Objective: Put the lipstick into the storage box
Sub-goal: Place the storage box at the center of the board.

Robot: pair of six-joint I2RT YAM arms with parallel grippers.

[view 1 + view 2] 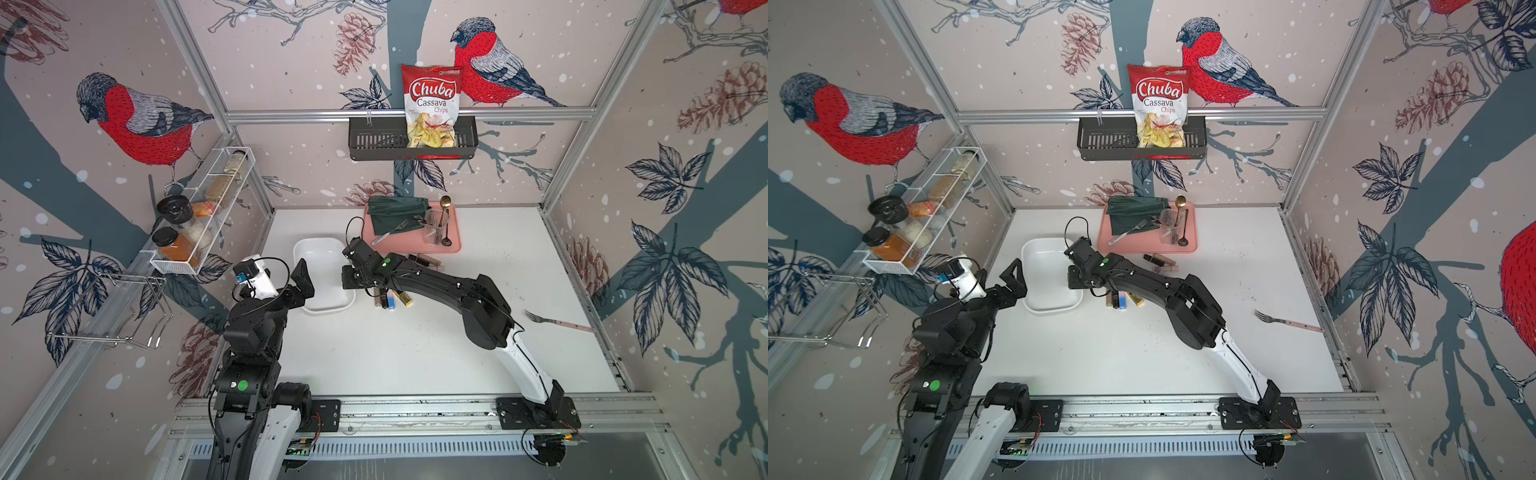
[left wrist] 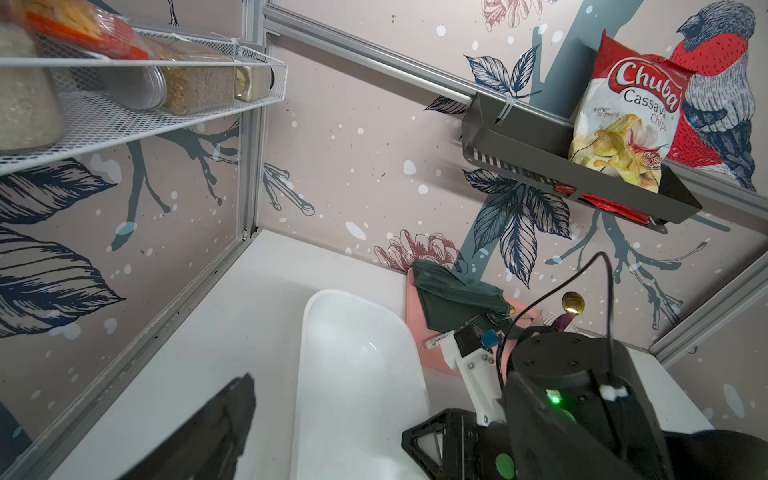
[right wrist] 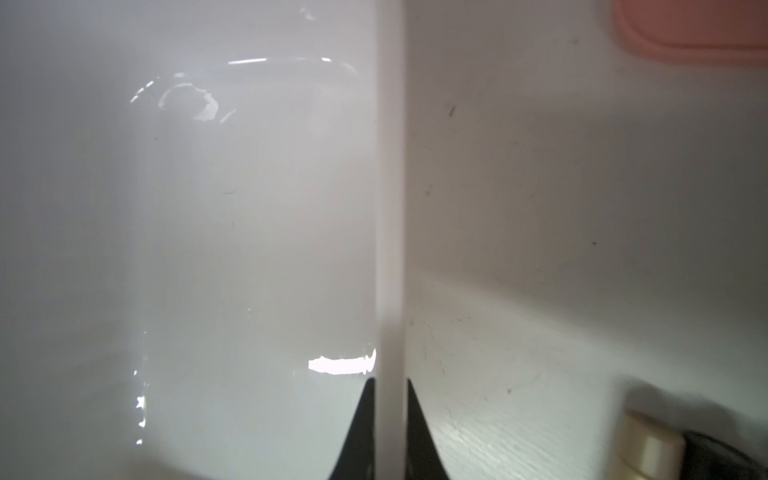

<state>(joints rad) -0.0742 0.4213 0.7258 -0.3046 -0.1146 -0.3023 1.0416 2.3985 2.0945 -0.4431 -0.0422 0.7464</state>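
Currently: an aluminium-framed enclosure with bird-and-pinecone wallpaper on every wall. Nearest, a grooved aluminium rail carries both arm bases. Beyond it lies the white tabletop, lightly speckled. A metal fork with a pink handle rests near its right edge.

Mid-table: the low white plastic rounded-rectangular storage box. A row of gold, blue and black lipstick tubes lies on the table just right of it, outside the box and partly under the right arm. Two more brown tubes lie further back.

Left arm: folded up at the left. The left gripper is raised beside the box's left wall, jaws spread wide, holding nothing.

Right arm: stretched low across the table. The right gripper is pinched narrow on the box's right rim, one finger inside and one outside.

Far: a flat pink tray holds a dark green cloth and a clear cup of cutlery. On the left wall, a white wire shelf carries spice jars. On the back wall, a black slotted basket holds a red-and-white chips bag.
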